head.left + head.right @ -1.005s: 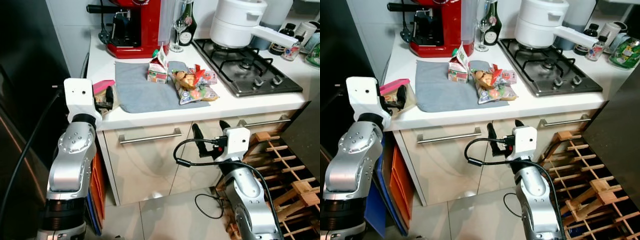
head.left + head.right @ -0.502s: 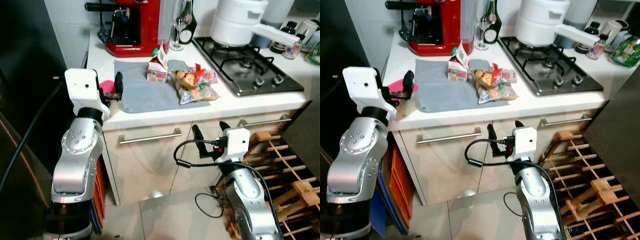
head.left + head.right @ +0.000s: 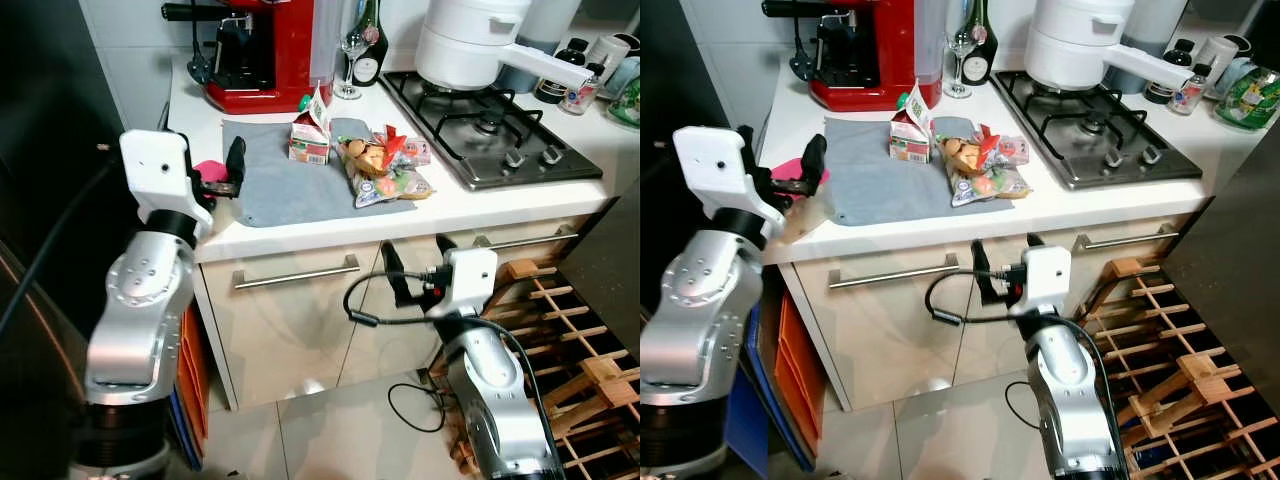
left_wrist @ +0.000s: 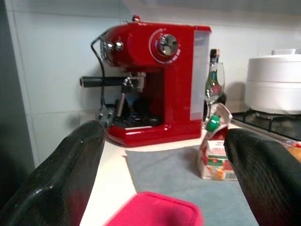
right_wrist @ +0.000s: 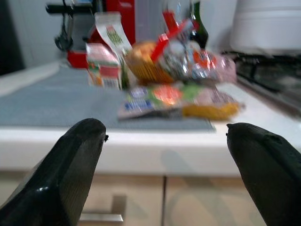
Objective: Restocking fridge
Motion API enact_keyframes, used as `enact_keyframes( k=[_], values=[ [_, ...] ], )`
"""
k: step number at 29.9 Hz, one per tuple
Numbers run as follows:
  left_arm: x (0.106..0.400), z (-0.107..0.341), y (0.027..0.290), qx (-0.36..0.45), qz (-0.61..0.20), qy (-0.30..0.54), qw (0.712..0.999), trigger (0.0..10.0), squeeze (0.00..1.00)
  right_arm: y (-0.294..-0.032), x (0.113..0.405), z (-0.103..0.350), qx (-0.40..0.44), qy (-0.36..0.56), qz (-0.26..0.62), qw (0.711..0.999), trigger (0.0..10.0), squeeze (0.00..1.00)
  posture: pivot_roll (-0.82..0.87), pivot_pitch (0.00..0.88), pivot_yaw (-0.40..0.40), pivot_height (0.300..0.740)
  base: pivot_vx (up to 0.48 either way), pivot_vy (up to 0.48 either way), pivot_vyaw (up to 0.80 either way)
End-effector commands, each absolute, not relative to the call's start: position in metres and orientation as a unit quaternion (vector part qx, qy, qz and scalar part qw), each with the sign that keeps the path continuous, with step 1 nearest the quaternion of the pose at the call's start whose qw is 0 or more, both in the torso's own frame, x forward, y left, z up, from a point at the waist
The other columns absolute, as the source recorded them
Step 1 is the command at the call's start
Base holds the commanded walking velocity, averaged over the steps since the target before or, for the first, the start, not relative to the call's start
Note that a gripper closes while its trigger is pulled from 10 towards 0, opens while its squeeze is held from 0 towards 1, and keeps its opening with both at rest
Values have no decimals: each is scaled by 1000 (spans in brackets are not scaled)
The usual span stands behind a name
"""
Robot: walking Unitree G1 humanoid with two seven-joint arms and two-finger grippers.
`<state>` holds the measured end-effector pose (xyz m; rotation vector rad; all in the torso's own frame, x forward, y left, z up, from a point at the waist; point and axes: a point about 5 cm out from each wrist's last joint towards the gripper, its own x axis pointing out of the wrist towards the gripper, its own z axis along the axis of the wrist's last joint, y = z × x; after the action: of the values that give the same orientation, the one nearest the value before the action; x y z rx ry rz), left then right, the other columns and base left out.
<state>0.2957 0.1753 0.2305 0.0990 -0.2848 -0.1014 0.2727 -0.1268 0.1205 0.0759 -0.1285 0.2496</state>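
Left eye view is showing a white kitchen counter [image 3: 470, 205] with a grey mat [image 3: 290, 185] lying on it, and this mat is serving as the landmark. Sitting on the mat's far edge is a small juice carton [image 3: 311, 140] with a green cap, standing upright with its top flap open. Lying on the mat's right part, just beside the carton, is a heap of packaged groceries in clear bags [image 3: 388, 170], partly overhanging the mat's right edge. Behind the mat, a red espresso machine [image 3: 265, 50] is standing against the wall, with a wine glass [image 3: 353, 55] and a dark bottle [image 3: 369, 40] to its right. Right of the mat, a gas hob [image 3: 490, 135] is carrying a white pot [image 3: 470, 40]. Just off the mat's left edge, a pink-lidded container [image 3: 208, 172] is resting on the counter, and the left gripper [image 3: 225, 170] is hovering over it with its 2 black fingers spread apart; in the left wrist view the pink lid [image 4: 157, 212] is sitting between the fingers [image 4: 70, 179] without touching them. Below the mat's front edge, in front of the drawer handle [image 3: 297, 275], the right gripper [image 3: 415, 270] is pointing forward with its 2 fingers also spread wide, holding nothing. Right of it, a wooden wine rack [image 3: 570, 340] is standing on the floor.
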Motion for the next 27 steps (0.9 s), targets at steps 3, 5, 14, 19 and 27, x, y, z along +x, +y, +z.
enact_keyframes(
  k=[3,5,14,19,27],
  values=[
    [289,232,201,65,-65,-130,987,10000,0,-130,277,118,42,-54,115,991,10000,0,18,0,-28,740,0,0,0],
    [284,238,215,64,-58,-138,987,10000,0,-131,278,116,42,-51,116,991,10000,0,31,0,-35,740,0,0,0],
    [274,248,205,68,-77,-174,979,10000,0,-127,281,115,37,-49,134,989,10000,0,48,0,-60,740,-280,142,0],
    [277,249,204,81,-81,-176,978,10000,0,-130,281,114,33,-49,133,989,10000,0,36,0,-60,740,-291,252,0],
    [287,229,191,97,-100,-132,981,10000,0,-131,282,110,23,-40,129,991,10000,0,23,0,-53,740,0,0,-400]
  ],
)
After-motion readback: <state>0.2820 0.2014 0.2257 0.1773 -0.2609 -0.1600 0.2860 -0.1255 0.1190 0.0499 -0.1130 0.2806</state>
